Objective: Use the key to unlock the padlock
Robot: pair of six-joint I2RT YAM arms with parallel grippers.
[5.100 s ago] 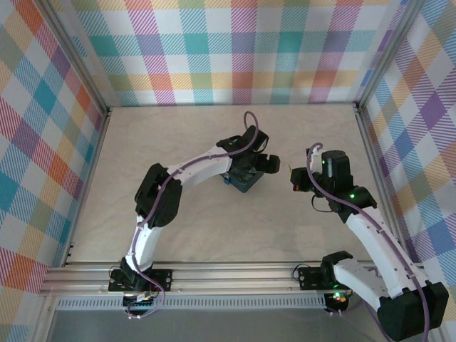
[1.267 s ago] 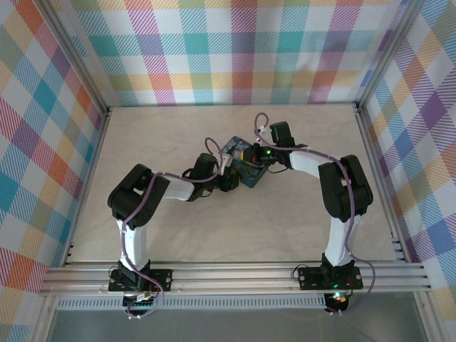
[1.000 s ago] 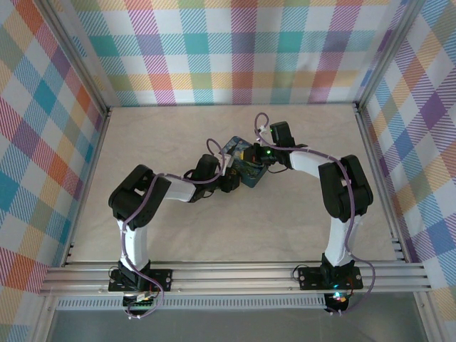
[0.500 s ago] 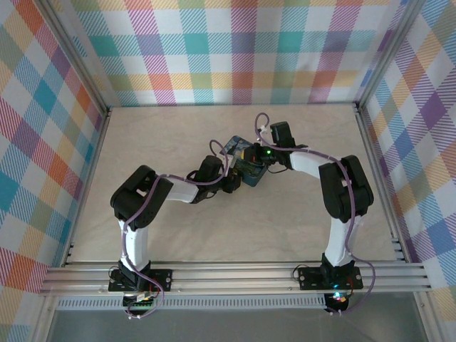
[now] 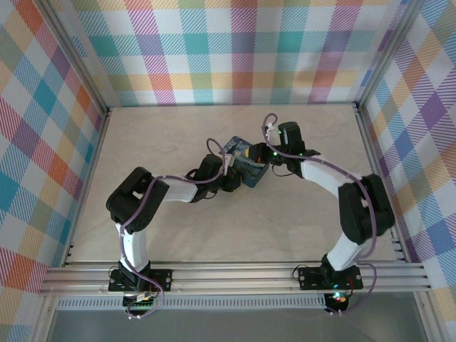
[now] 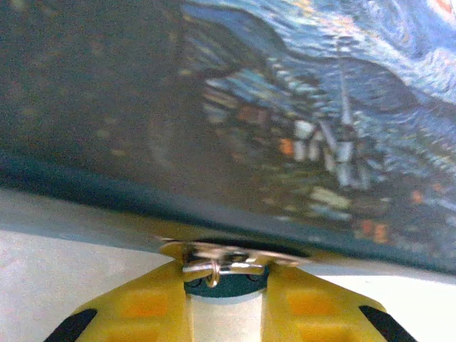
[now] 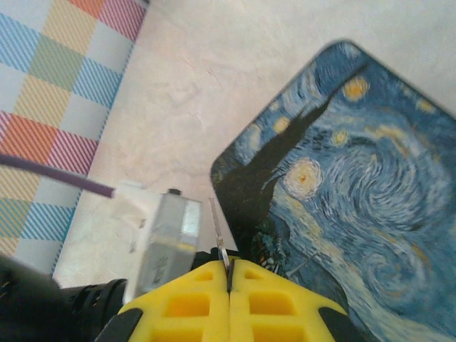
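Jaws of the left gripper (image 6: 225,296) pinch the padlock (image 6: 226,283) below the gold latch (image 6: 235,251) at the painted box's (image 6: 299,128) edge. The right gripper (image 7: 229,267), pressed together on the key (image 7: 217,231), hangs over that same edge. Both pieces are in hand; inserting and turning the key look undone. The box sits near the middle of the table (image 5: 178,235), its edges well apart, but the two grippers crowd each other.

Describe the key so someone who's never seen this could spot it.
Start at the starry-night painted box in the middle of the table. At its edge the right tool has its yellow fingers pressed shut, and the key pokes out between them: a thin silvery sliver, far slimmer than anything nearby.
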